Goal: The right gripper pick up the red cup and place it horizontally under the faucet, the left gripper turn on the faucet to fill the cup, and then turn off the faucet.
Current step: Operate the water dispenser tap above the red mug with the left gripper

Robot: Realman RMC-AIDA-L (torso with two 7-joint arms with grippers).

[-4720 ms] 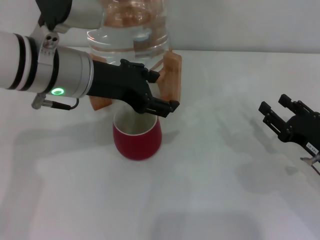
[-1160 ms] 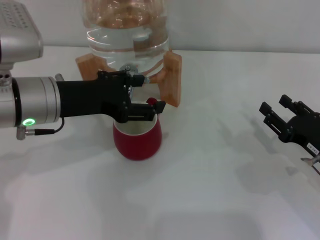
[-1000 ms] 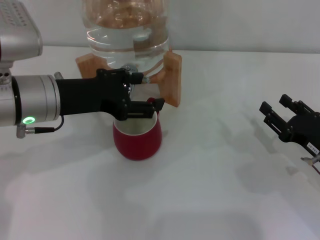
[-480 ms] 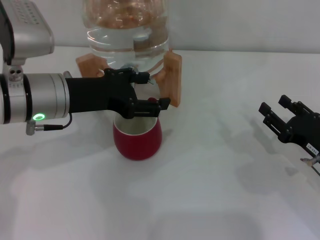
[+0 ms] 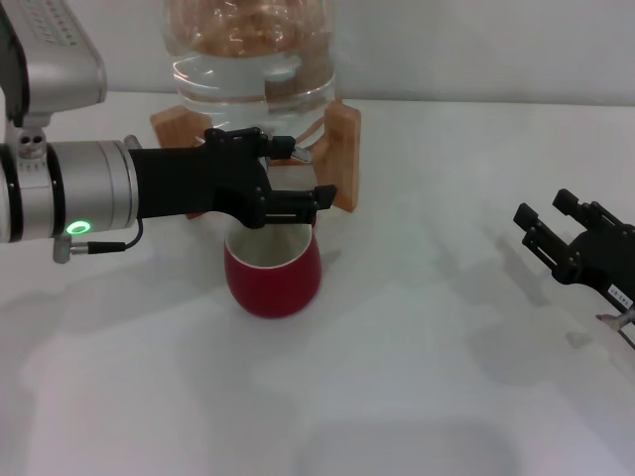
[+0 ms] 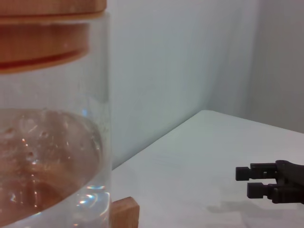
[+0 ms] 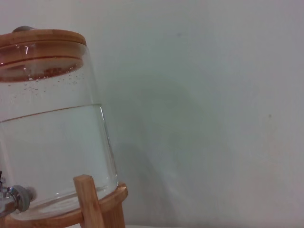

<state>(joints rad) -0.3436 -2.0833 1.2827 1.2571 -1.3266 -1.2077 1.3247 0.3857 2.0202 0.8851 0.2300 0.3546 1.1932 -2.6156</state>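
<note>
The red cup stands upright on the white table in front of the water jug's stand, its off-white inside showing. My left gripper reaches in from the left just above the cup's rim. It is open, one finger above and one below the level of the small chrome faucet, which the claw mostly hides. The faucet also shows at the edge of the right wrist view. My right gripper rests open and empty at the far right, well away from the cup; the left wrist view shows the right gripper too.
A big clear water jug on a wooden stand fills the back behind the cup. The jug sits close before the left wrist camera. White table spreads between the cup and the right gripper.
My left gripper has shifted slightly, its fingers now level with the faucet. The cup and the right gripper have stayed in place.
</note>
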